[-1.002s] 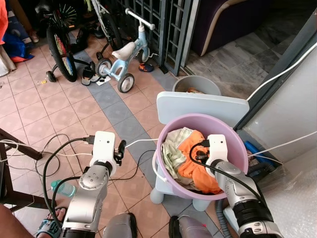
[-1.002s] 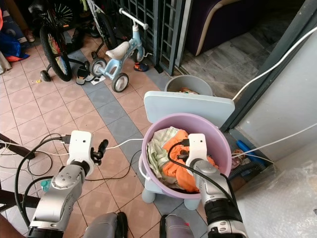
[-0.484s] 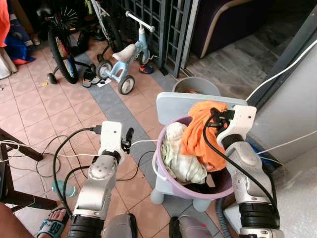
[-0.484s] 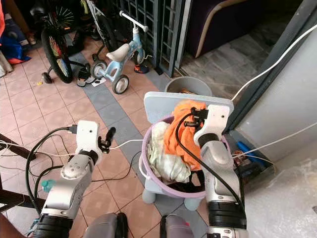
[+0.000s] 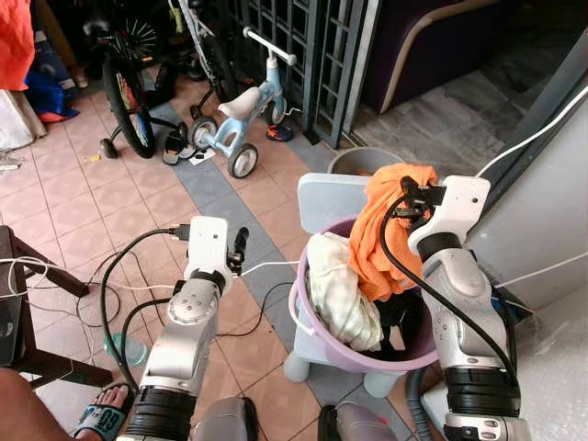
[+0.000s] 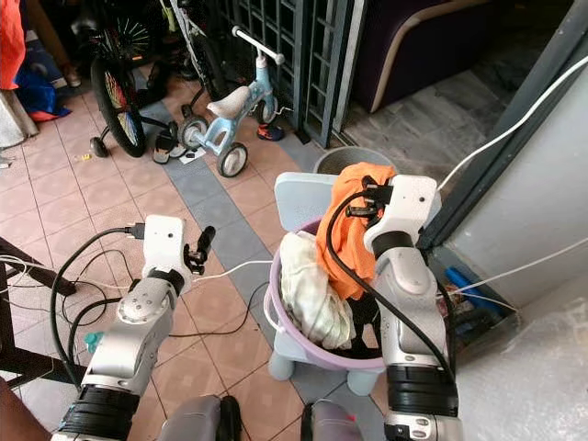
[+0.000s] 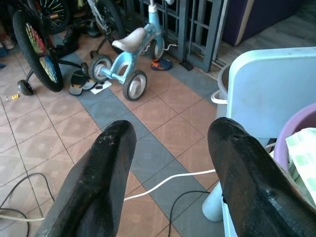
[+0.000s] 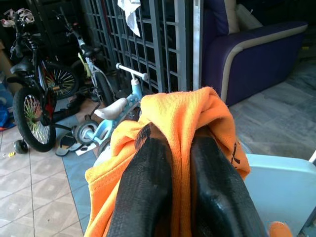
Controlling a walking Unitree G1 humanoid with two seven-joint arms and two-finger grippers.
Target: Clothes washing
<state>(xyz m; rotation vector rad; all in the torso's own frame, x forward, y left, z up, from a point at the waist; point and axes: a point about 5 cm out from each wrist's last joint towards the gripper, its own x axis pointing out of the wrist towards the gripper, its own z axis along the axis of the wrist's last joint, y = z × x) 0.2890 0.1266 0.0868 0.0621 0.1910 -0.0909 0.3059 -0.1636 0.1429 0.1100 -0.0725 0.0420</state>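
An orange garment [image 5: 386,230] hangs from my right gripper [image 5: 411,197], which is shut on it above the purple basin [image 5: 317,333]. In the right wrist view the orange cloth [image 8: 182,128] is pinched between the two black fingers [image 8: 148,197]. A pale cream and green cloth [image 5: 340,289] lies in the basin's left side, with dark clothes beneath. The basin rests on a pale blue plastic chair [image 5: 333,196]. My left gripper [image 5: 241,250] is open, held over the tiled floor to the left of the basin, with nothing between its fingers [image 7: 101,177].
A grey bucket [image 5: 367,162] stands behind the chair by the metal gate. A blue child's tricycle [image 5: 234,110] and a bicycle [image 5: 124,87] stand at the back left. Cables [image 5: 119,285] trail over the floor tiles. A person's sandalled foot [image 5: 96,418] is at the lower left.
My right gripper has lifted the orange garment up out of the basin and holds it higher and further back. The left arm has shifted slightly forward. The camera view has shifted a little.
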